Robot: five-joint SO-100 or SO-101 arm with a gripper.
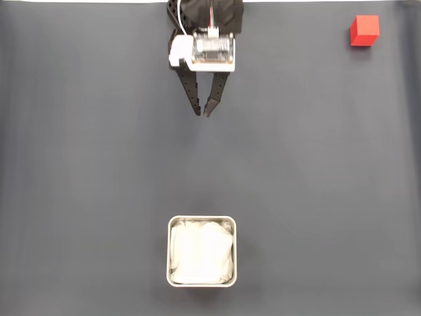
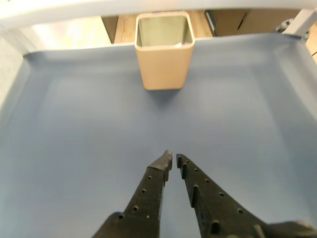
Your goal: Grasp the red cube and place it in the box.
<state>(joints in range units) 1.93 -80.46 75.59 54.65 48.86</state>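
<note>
In the fixed view the box [image 1: 201, 280] sits low and centre on the dark mat [image 1: 85, 164]. Above it the gripper [image 1: 202, 113] hangs near the top edge, fingers nearly pressed together and holding nothing. The red cube [image 1: 364, 30] lies far off in the top right corner. The grasp has not begun — next the arm must swing right, spread its fingers and come down over the cube.
</note>
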